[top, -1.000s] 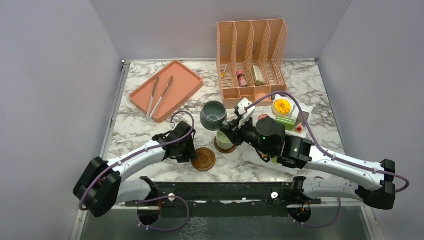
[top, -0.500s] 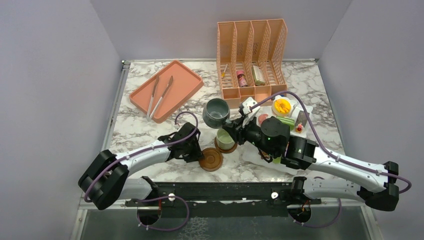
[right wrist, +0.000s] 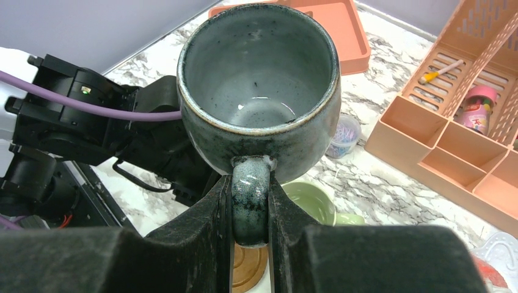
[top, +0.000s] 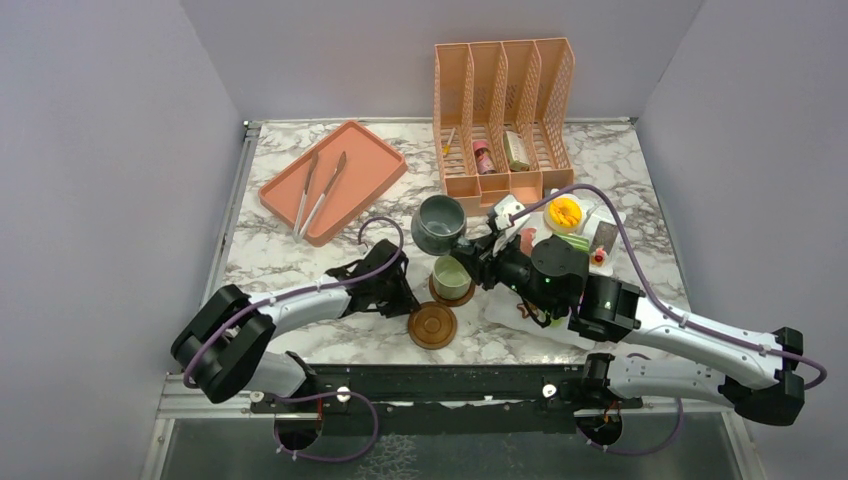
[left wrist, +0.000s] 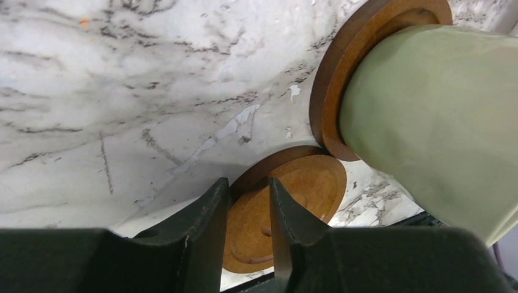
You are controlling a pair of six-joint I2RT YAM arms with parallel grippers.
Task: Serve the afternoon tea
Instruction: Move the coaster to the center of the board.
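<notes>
While the right end effector (right wrist: 250,201) clamps the grey-blue mug (right wrist: 259,79) by its handle above the surface (right wrist: 379,177), the left end effector (left wrist: 247,195) stands narrowly apart at the rim of the bare coaster (left wrist: 299,201), grip unclear; just beside, the pale green mug (left wrist: 440,122) sits on the second coaster (left wrist: 342,67).

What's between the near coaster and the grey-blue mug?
The pale green mug on the far coaster sits between the near coaster and the grey-blue mug, per the top view.

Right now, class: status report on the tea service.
Right gripper shut on grey-blue mug handle, mug aloft. Left gripper at free coaster, grip unclear. Pale green mug sits on other coaster.
</notes>
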